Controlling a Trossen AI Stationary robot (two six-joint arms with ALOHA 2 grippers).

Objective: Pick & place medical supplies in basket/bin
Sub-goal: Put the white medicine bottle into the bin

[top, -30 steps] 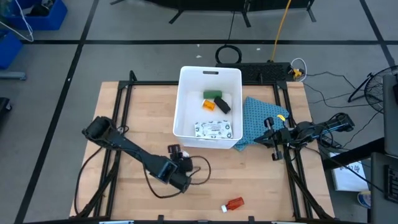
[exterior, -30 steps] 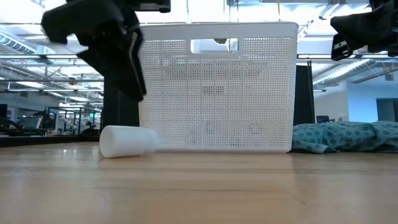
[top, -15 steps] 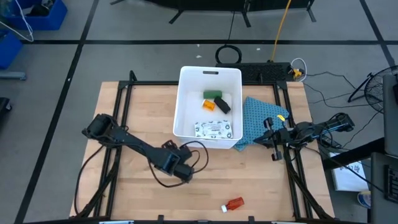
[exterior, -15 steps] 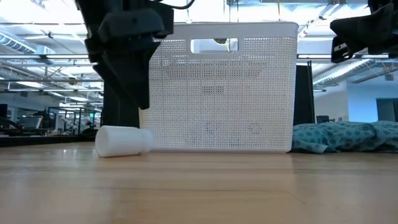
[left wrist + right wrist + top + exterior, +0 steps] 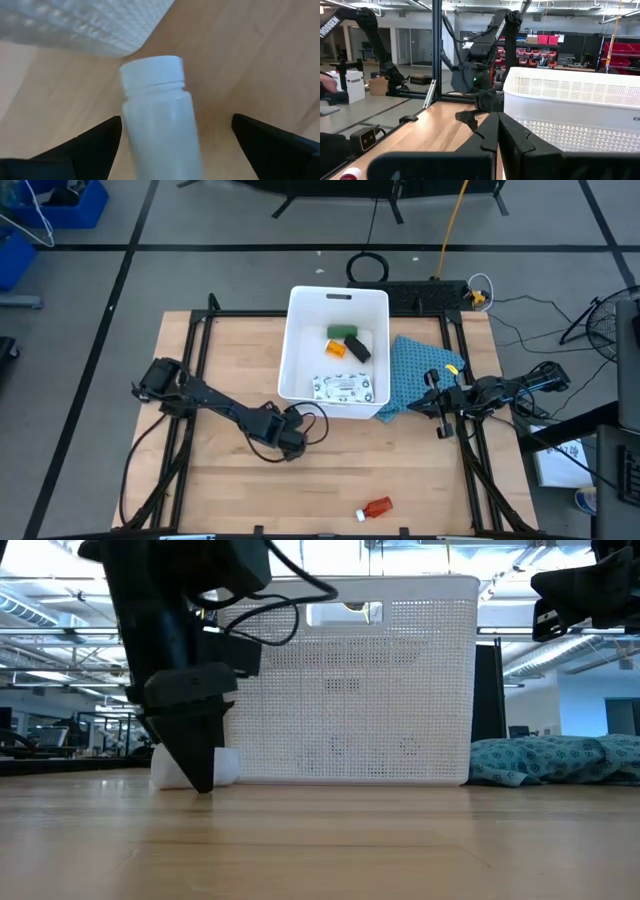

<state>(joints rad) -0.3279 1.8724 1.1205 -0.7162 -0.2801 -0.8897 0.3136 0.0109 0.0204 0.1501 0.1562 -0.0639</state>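
Jaws: left gripper (image 5: pixel 172 135) spread astride 1 white bottle (image 5: pixel 160 120) | right gripper (image 5: pixel 497 137) pressed together | tub (image 5: pixel 300 345): 4 items | table: 1 red bottle (image 5: pixel 377 507)

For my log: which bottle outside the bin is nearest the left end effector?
The white bottle, lying between the left end effector's open fingers beside the bin; the red bottle lies far off.

My left gripper (image 5: pixel 287 442) sits just in front of the bin (image 5: pixel 300 345), straddling a bottle (image 5: pixel 159 117) lying on the table (image 5: pixel 420 475). Packet (image 5: pixel 347 388), vial (image 5: pixel 337 348) and two blocks (image 5: pixel 342 332) lie in the bin. The cloth (image 5: pixel 415 370) lies right of it.
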